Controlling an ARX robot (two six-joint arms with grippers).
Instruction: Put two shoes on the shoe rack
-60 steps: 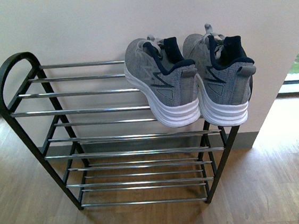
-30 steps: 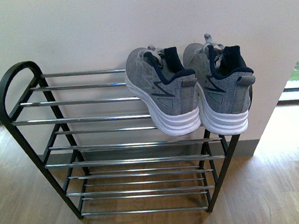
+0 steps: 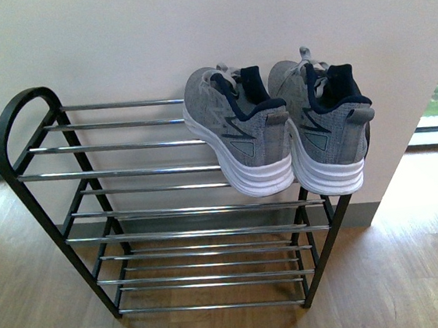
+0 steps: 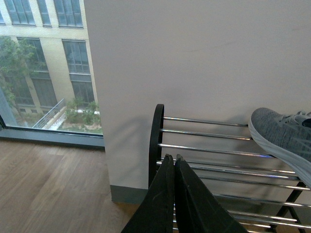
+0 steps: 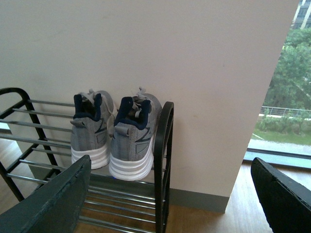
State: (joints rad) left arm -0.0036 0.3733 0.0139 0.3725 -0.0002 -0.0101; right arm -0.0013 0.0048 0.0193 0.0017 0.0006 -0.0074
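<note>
front view: both grey knit sneakers sit on top tier of shoe rack [image 3: 118, 171], at its right end, heels toward cam, toes at the wall. inner sneaker [image 3: 239, 130] & outer sneaker [image 3: 328, 125] side by side, touching or nearly so, can't tell which. white soles rest on the chrome rods; heels overhang the front rod a bit. neither arm in this view.

left wrist view: left hand [image 4: 173, 158] pinched closed, holds nothing, off the rack's left end, well apart from the shoes.

right wrist view: right hand [image 5: 171, 161] spread wide, holds nothing, looks at the pair from the rack's right end, not touching.

judgement: placing step looks done, task approx complete. next move, if any: draw arms clear w/o nudging the overhanging heels; maybe seat the pair further in.
</note>
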